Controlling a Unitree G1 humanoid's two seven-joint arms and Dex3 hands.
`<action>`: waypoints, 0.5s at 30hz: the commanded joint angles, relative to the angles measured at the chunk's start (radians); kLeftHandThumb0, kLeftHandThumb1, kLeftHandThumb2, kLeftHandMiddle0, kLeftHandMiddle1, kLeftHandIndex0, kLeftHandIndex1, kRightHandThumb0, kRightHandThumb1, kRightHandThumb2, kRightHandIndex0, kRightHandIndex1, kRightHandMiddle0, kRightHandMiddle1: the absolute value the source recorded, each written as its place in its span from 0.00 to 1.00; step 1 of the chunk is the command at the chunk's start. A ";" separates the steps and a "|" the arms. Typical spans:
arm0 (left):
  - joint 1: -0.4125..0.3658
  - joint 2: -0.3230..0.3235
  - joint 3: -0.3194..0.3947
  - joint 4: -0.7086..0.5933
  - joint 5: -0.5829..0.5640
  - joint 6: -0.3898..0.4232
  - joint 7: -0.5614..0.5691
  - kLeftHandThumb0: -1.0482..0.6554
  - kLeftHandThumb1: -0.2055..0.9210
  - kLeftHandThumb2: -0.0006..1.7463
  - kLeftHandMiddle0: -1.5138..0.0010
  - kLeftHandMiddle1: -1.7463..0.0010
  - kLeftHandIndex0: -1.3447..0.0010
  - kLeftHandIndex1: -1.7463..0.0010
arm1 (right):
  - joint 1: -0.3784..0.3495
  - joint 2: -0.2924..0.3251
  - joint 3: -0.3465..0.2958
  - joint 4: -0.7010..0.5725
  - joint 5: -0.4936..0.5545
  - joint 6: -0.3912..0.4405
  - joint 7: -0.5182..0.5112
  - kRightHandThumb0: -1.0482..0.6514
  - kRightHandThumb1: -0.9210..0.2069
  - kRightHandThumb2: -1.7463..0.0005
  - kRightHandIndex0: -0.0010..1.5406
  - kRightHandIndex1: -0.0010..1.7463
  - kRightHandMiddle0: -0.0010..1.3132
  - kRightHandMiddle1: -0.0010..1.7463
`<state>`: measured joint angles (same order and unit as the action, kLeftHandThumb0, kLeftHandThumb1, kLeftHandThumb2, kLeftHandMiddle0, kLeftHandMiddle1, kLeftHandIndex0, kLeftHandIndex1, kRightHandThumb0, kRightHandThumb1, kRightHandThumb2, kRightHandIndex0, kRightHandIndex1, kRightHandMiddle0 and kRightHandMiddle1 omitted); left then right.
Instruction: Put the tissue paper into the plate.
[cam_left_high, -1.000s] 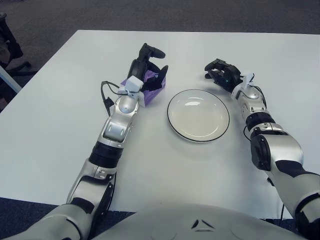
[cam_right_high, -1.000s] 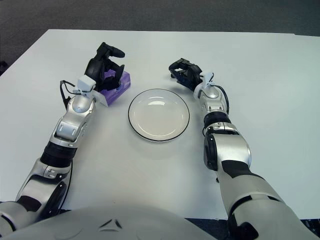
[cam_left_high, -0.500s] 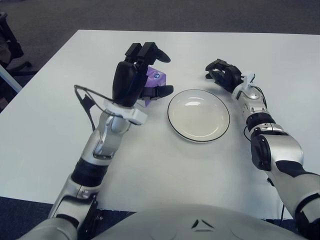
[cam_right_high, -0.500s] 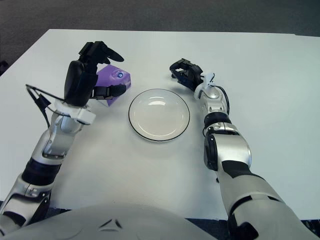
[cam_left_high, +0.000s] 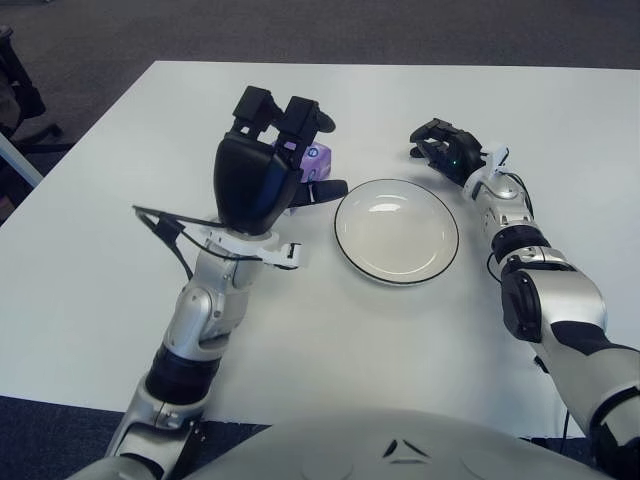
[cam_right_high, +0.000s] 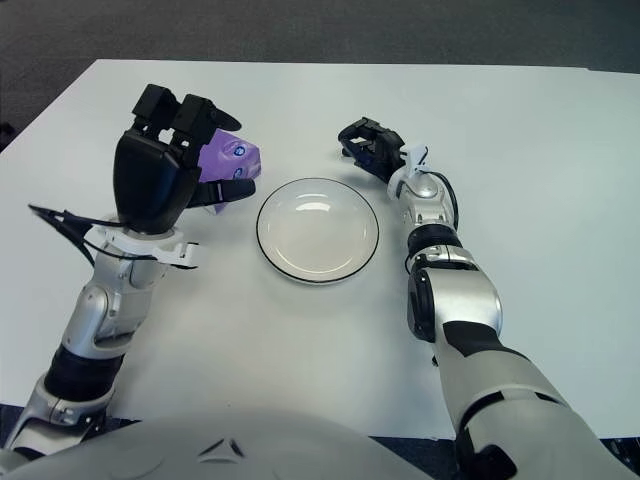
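The tissue paper is a small purple pack (cam_right_high: 229, 158). My left hand (cam_left_high: 268, 170) is above it, not gripping it, and the pack rests on the table just left of the plate. The back of the hand hides most of the pack. The plate (cam_left_high: 397, 232) is white with a dark rim, holds nothing, and sits at the table's middle. My right hand (cam_left_high: 442, 146) rests on the table beyond the plate's far right edge, with its fingers curled and holding nothing.
The white table (cam_left_high: 480, 90) stretches around the plate. A loose black cable (cam_left_high: 165, 225) hangs off my left wrist. Dark carpet lies beyond the far edge, and dark furniture (cam_left_high: 15, 95) stands at the far left.
My left hand has risen towards the camera, wrist turned upright. The right hand has not moved.
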<state>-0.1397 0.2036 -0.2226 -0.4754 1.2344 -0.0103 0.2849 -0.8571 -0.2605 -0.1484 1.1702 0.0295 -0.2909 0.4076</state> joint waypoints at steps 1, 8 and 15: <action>0.001 0.001 0.021 0.001 0.091 0.065 -0.008 0.39 1.00 0.26 0.82 0.21 0.84 0.18 | 0.036 0.001 0.011 0.038 -0.008 0.048 -0.003 0.61 0.01 0.84 0.36 0.80 0.27 0.79; -0.043 -0.006 0.041 0.130 0.119 0.152 0.026 0.23 1.00 0.23 0.76 0.53 0.80 0.58 | 0.035 0.000 0.014 0.042 -0.010 0.050 -0.003 0.61 0.01 0.84 0.36 0.80 0.27 0.79; -0.100 -0.059 0.026 0.246 0.128 0.272 0.008 0.11 1.00 0.32 0.69 0.95 0.78 0.82 | 0.034 -0.001 0.013 0.048 -0.010 0.049 -0.003 0.61 0.01 0.84 0.36 0.80 0.27 0.79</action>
<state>-0.2100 0.1616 -0.1900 -0.2609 1.3472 0.2201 0.3006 -0.8632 -0.2617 -0.1463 1.1787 0.0294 -0.2887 0.4069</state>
